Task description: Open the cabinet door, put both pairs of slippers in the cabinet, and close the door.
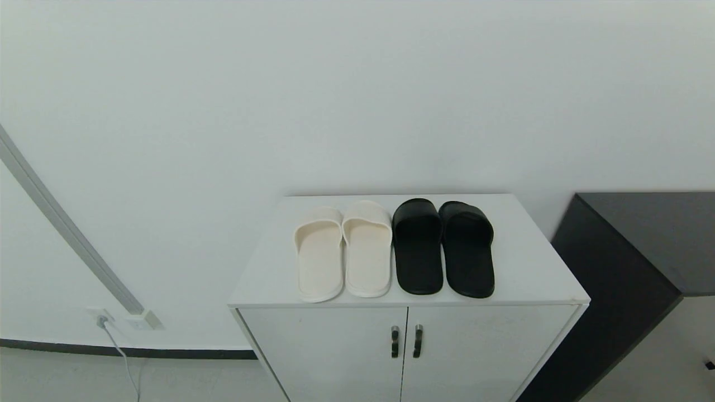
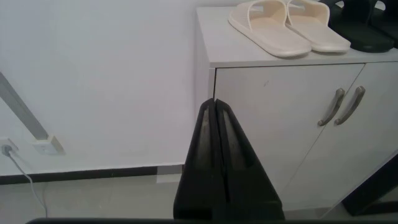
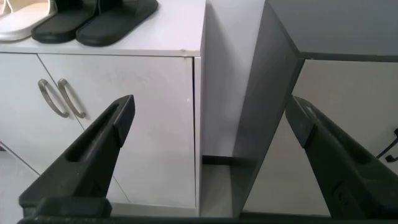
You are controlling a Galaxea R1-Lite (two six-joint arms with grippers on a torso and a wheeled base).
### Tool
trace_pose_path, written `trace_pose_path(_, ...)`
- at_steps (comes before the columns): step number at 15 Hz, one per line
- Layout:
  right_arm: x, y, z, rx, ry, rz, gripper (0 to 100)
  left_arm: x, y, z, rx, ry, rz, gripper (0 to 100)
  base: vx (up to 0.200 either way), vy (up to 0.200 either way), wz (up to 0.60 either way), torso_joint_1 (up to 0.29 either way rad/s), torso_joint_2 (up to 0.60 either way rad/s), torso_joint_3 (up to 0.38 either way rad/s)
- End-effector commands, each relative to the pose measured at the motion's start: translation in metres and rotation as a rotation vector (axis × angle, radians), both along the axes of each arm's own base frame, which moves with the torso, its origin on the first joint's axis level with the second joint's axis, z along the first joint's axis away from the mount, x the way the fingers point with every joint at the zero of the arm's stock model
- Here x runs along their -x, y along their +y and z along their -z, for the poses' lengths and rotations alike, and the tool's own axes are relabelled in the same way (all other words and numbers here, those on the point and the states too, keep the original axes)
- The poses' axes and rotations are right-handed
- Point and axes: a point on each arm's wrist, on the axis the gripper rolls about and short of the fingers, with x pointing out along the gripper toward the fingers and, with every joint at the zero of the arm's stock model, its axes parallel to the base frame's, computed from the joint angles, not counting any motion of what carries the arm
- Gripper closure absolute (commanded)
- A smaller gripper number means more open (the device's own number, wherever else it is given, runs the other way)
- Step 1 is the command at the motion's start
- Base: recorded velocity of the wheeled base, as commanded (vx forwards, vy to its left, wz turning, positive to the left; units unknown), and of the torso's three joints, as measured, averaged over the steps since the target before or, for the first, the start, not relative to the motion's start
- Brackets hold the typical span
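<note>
Head view: white cabinet [image 1: 335,357] against a pale wall, both doors shut, metal handles [image 1: 395,341] side by side at the centre seam. On the cabinet top [image 1: 530,268], four slippers in one row, toes toward the wall, heels near the front edge: white pair [image 1: 367,257] to the left, black pair [image 1: 418,254] to the right. Inner white and inner black slipper very close; touching or not, cannot tell. Just right of the cabinet, a dark cabinet [image 1: 614,290]. Low on the wall to the left, a socket [image 1: 100,318] with a grey cable [image 1: 123,357] plugged in and hanging down, and a grey conduit strip [image 1: 67,229] slanting up from beside it. Left wrist view: left gripper [image 2: 215,106] with fingers pressed flat together, nothing between them, held in front of the cabinet's left front corner, below the level of the top and apart from the door. White pair up on the top near the front edge, handles farther along the door fronts. Right wrist view: right gripper [image 3: 210,106] with fingers spread wide, nothing in its hold, level with the right door and facing the narrow gap between white cabinet and dark cabinet, touching neither. Black pair on the top above the doors, heels at the front edge.
</note>
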Motion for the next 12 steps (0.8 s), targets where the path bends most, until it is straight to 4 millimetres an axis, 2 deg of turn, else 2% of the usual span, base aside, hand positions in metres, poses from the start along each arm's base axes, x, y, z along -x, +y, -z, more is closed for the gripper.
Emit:
trace_pose_path(1,0.000,0.000,0.000,0.000,0.001,-0.001,0,0.000,0.000,0.000,0.000,0.001,0.000,100,0.000,0.000,0.00,0.000,0.00,0.000)
trace_pose_path(7,0.000,0.000,-0.001,-0.057,-0.007,0.009,0,0.000,0.000,0.000,0.000,0.001,0.001,100,0.000,0.000,0.00,0.000,0.00,0.000)
trace_pose_path(8,0.004,0.000,-0.023,-0.086,-0.067,0.006,0,0.000,0.000,0.000,0.000,0.001,0.001,100,0.000,0.000,0.00,0.000,0.00,0.000)
trace_pose_path(9,0.009,0.000,-0.068,-0.156,-0.102,-0.016,0,0.000,0.000,0.000,0.000,0.001,0.000,100,0.000,0.000,0.00,0.000,0.00,0.000)
trace_pose_path(10,0.001,0.000,-0.089,-0.171,-0.019,-0.058,0,0.000,0.000,0.000,0.000,0.001,0.000,100,0.000,0.000,0.00,0.000,0.00,0.000)
trace_pose_path(11,-0.013,0.001,-0.093,-0.169,0.080,-0.085,0,0.000,0.000,0.000,0.000,0.001,0.000,100,0.000,0.000,0.00,0.000,0.00,0.000)
trace_pose_path(12,-0.026,0.003,-0.088,-0.148,0.168,-0.134,0,0.000,0.000,0.000,0.000,0.001,0.000,100,0.000,0.000,0.00,0.000,0.00,0.000)
